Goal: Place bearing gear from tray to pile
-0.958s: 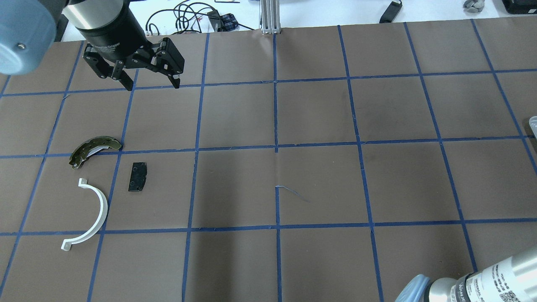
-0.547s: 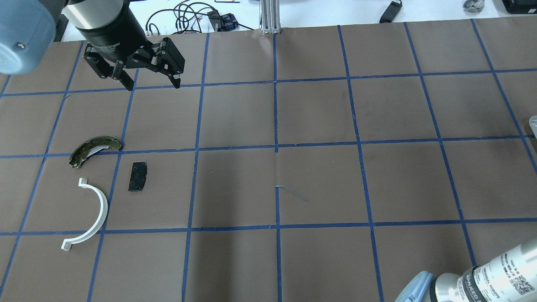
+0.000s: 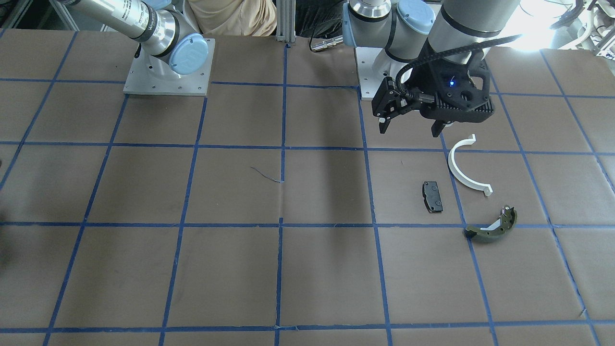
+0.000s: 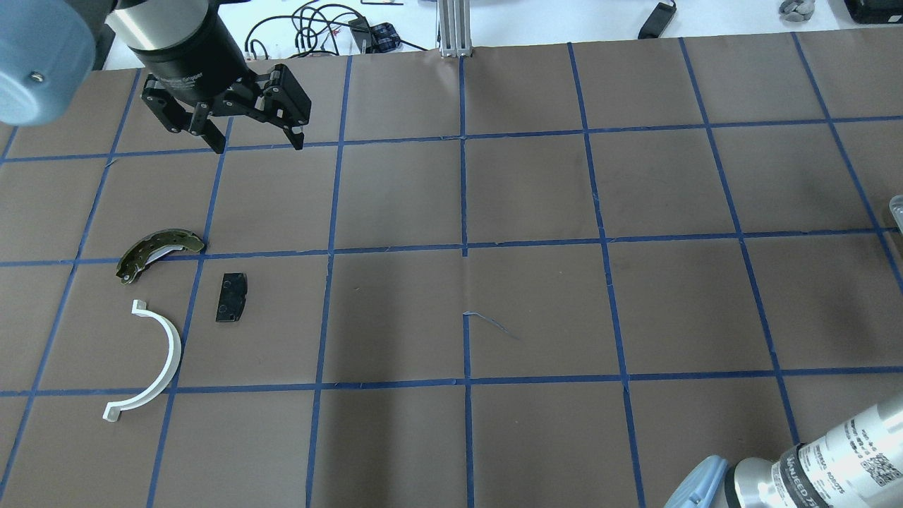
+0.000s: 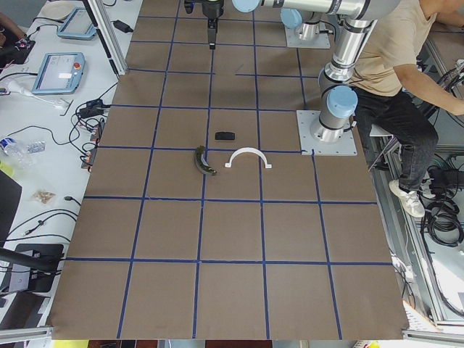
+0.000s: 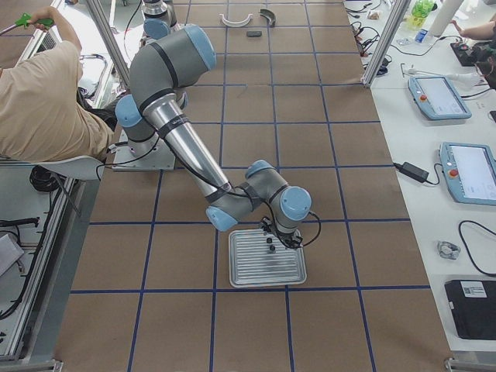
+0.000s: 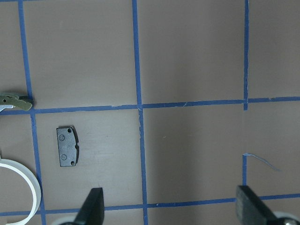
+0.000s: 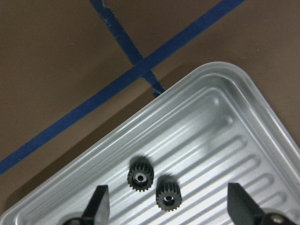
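**Front-facing view.** The left pincer (image 3: pixel 410 129) hangs released, jaws spread and holding nothing, above the worktop (image 3: pixel 240 269). It is near the pile, which consists of a white half-ring (image 3: pixel 454 169), a black pad (image 3: pixel 432 196) and an olive brake shoe (image 3: pixel 490 231), each lying apart from the others. No gear lies among them.

**Overhead view.** The layout is the same. Only blue tape lines show on the brown surface between the pile and the opposite end.

**Exterior right view.** The right arm (image 6: pixel 186 147) reaches down over a ribbed metal tray (image 6: pixel 267 273), well apart from the pile. A seated person (image 6: pixel 43 101) is beside the robot's base.

**Right wrist view.** The right pincer (image 8: pixel 167 187) is released, with one finger on either side of two black bearing gears (image 8: pixel 140 177). The gears sit just beside each other on the tray, and neither is grasped.

**Status.** The task appears to be at its first step. Closing on one gear, lifting it, carrying it across and releasing it at the pile are all pending.

**Obstructions.**
- The neighbouring gear may be caught in the same grasp.
- The left pincer near the pile may crowd the drop point.
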You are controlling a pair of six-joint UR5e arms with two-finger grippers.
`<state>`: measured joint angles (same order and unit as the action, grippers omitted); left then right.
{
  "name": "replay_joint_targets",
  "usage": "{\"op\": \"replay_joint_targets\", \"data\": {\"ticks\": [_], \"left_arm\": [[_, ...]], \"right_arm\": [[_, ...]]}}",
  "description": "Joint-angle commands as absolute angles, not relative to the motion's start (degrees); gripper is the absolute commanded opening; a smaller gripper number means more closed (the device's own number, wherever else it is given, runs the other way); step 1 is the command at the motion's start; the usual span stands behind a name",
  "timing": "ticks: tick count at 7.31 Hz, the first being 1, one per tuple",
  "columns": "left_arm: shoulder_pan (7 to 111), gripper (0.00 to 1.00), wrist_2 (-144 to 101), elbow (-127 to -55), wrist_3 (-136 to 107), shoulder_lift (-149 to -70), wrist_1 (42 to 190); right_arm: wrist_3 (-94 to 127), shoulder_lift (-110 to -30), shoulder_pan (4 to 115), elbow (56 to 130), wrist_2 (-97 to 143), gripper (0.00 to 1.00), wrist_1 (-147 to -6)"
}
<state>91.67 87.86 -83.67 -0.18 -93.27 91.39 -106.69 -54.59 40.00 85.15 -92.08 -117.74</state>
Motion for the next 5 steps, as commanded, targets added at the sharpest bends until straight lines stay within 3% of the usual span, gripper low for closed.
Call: {"op": "replay_joint_targets", "data": {"ticks": [1, 5], "left_arm": [[91.67, 1.00, 87.72, -83.58, -0.26, -93.25, 91.32], [91.67, 1.00, 87.89, -83.67, -0.35, -93.16, 91.32]], "right_arm": [[-107.31, -54.40, 39.99, 86.31, -92.20, 0.83, -118.30], [-107.14, -52.48, 39.90, 86.49, -92.90, 0.59, -119.18]]}}
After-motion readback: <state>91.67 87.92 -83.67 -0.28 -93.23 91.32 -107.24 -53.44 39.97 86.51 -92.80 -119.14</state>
